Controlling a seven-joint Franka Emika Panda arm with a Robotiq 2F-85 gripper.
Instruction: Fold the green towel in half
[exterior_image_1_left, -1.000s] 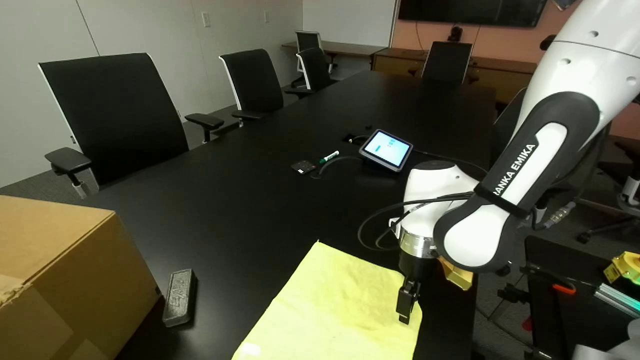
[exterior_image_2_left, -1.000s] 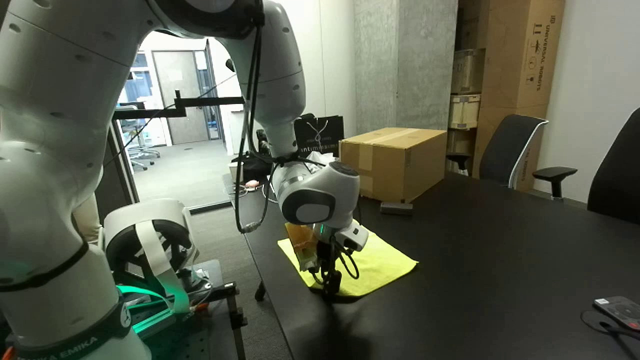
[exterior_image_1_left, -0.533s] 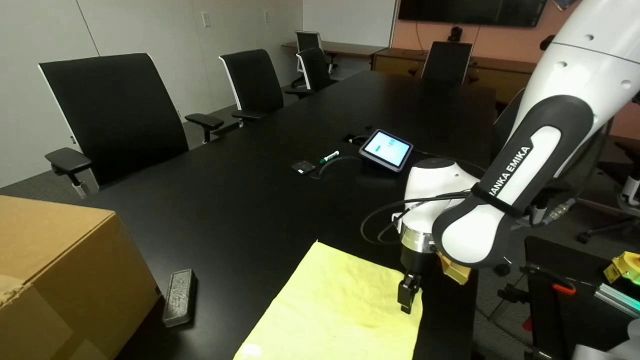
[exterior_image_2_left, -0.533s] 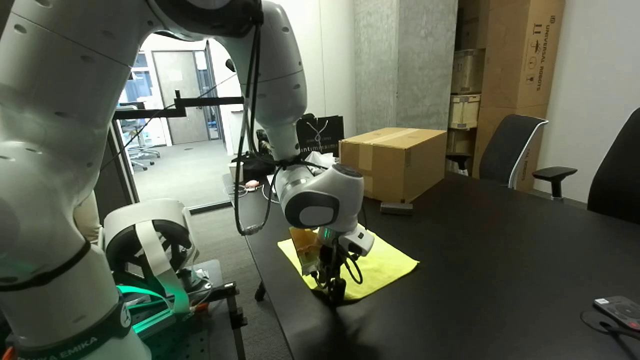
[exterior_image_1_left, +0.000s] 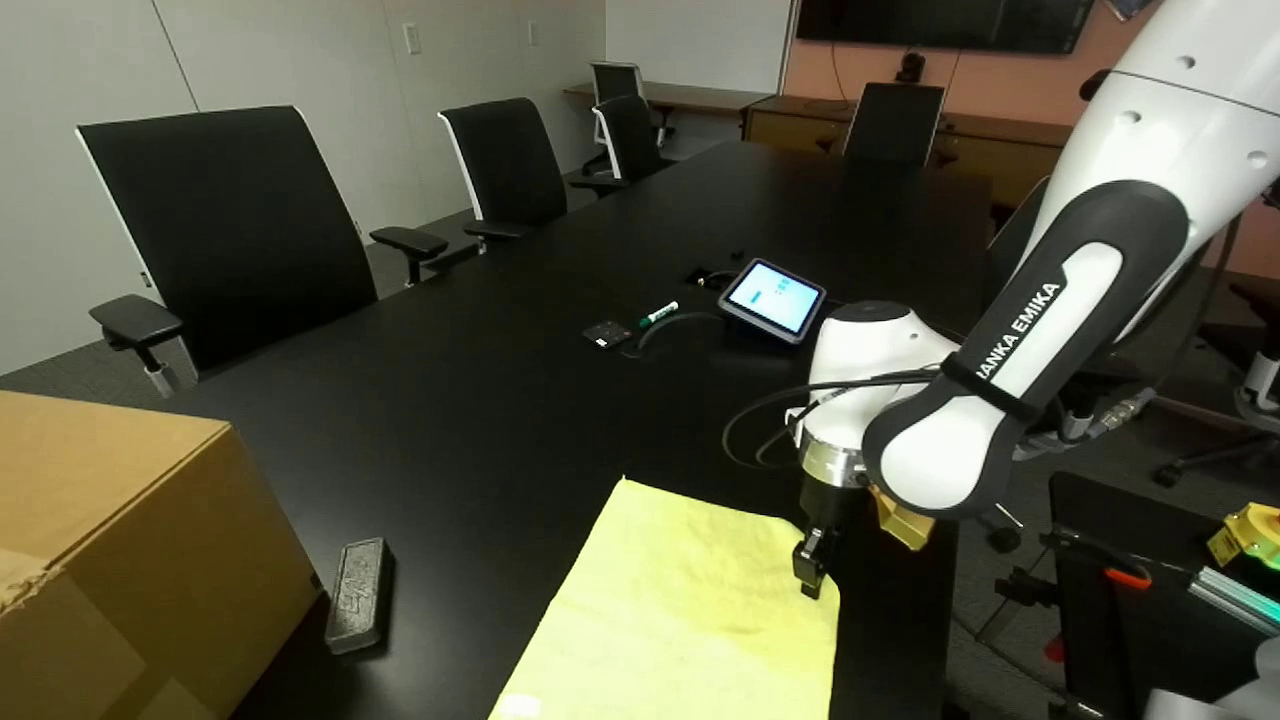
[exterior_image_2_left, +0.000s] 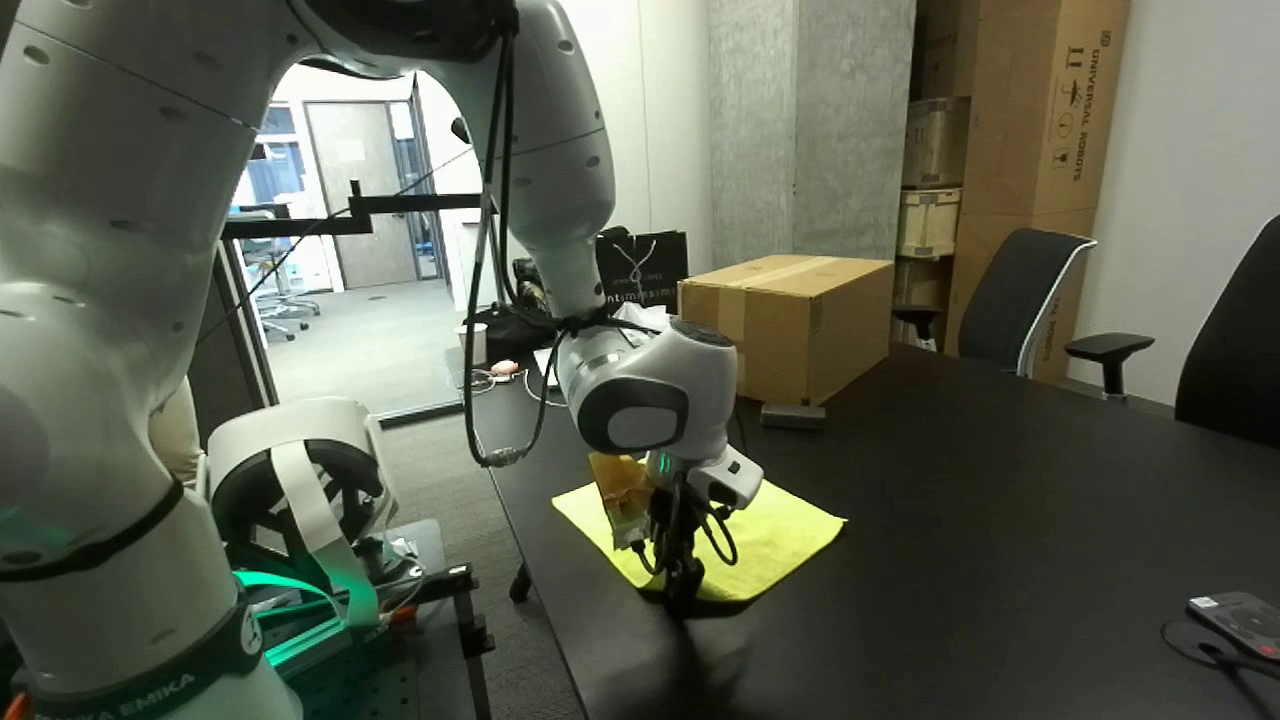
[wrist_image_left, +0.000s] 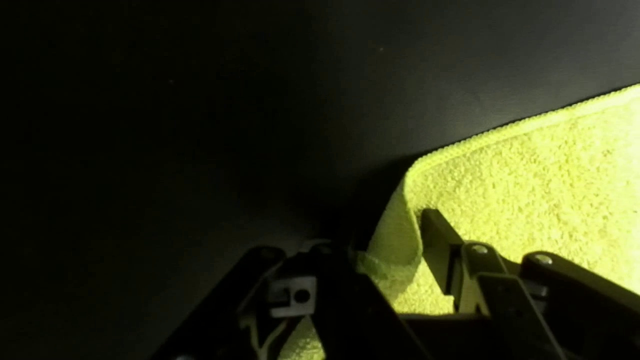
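Note:
The green towel (exterior_image_1_left: 680, 600), a pale yellow-green cloth, lies spread on the black table in both exterior views. My gripper (exterior_image_1_left: 811, 578) points down at the towel's edge near one corner. In the wrist view the jaws stand apart, one to each side of a raised, curled bit of the towel (wrist_image_left: 525, 200). The curl rests close against the right finger (wrist_image_left: 440, 240); the left finger lies in deep shadow, so its contact with the cloth cannot be made out. Seen in an exterior view, the arm hides part of the towel (exterior_image_2_left: 775, 540).
A tan cardboard box (exterior_image_1_left: 150, 540) stands on the table, with a dark eraser-like block (exterior_image_1_left: 360, 595) beside it. Farther along the table (exterior_image_1_left: 470, 460) are a tablet (exterior_image_1_left: 773, 300), a green marker (exterior_image_1_left: 659, 314) and a small black device (exterior_image_1_left: 607, 334). Chairs line one side.
In both exterior views my gripper has shifted a little along the towel, toward its edge. The towel has slid slightly with it, and its edge beside the fingers has bent.

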